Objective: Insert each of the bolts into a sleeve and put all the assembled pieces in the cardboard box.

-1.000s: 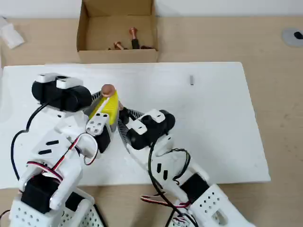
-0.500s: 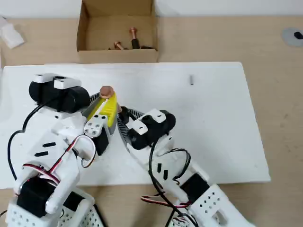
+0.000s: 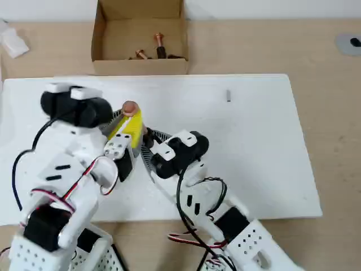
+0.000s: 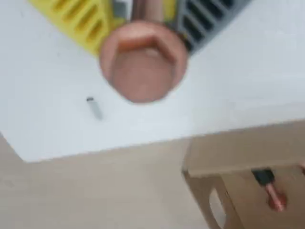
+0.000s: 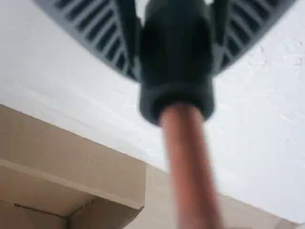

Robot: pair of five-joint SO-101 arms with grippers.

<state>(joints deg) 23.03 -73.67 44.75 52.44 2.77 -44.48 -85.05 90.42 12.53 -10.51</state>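
Note:
My left gripper (image 3: 131, 117), with its yellow finger, is shut on a copper bolt (image 3: 129, 107) above the white board. The bolt's hex head (image 4: 143, 64) sits just past the gripper (image 4: 145, 12). My right gripper (image 3: 146, 137) meets it from the right, shut on a black sleeve (image 5: 176, 62). The bolt's copper shaft (image 5: 190, 167) sticks out of the sleeve, held by the right gripper (image 5: 176, 19). The cardboard box (image 3: 141, 68) stands beyond the board's far edge, with assembled pieces (image 3: 158, 46) inside.
A small grey pin (image 3: 228, 96) lies on the white board (image 3: 248, 152) toward the far right. A white object (image 3: 12, 42) sits at the far left and a grey disc (image 3: 350, 43) at the far right of the wooden table.
The left arm's upper joint has shifted slightly, first left then back right. The bolt head stayed almost in place, and the right arm has not moved.

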